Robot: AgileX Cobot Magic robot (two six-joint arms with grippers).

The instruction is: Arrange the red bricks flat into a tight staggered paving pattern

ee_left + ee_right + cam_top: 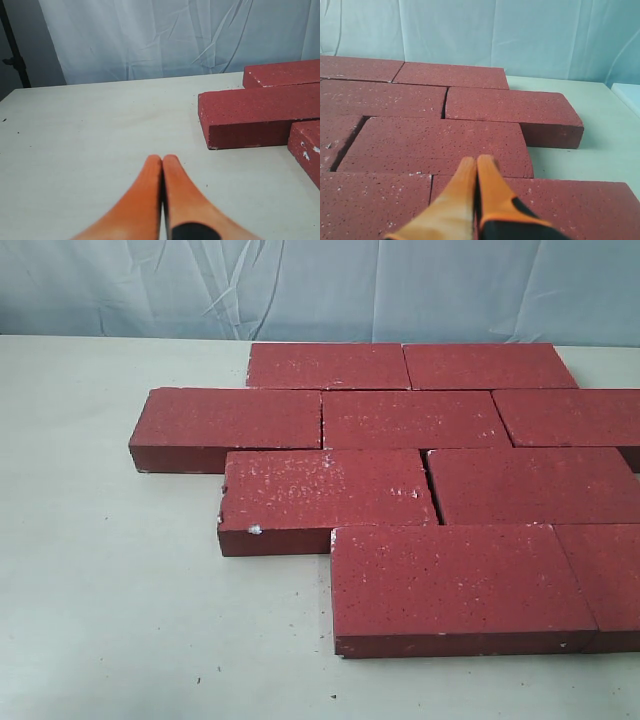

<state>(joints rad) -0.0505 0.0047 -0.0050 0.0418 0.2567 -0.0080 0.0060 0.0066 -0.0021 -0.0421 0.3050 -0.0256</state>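
Right gripper (477,161) closed — over red bricks (440,137)

Prob. a lab/test setup: bare pale table (120,620) w/ plain white cloth backdrop (165,35).

A: What is the surface?
B: A pale desk (100,590), with a few small dark specks (296,622) scattered on it.
A: And behind it?
B: A wrinkled whitish curtain (300,290). In the left wrist view, a black stand (11,45) rises beside the curtain.
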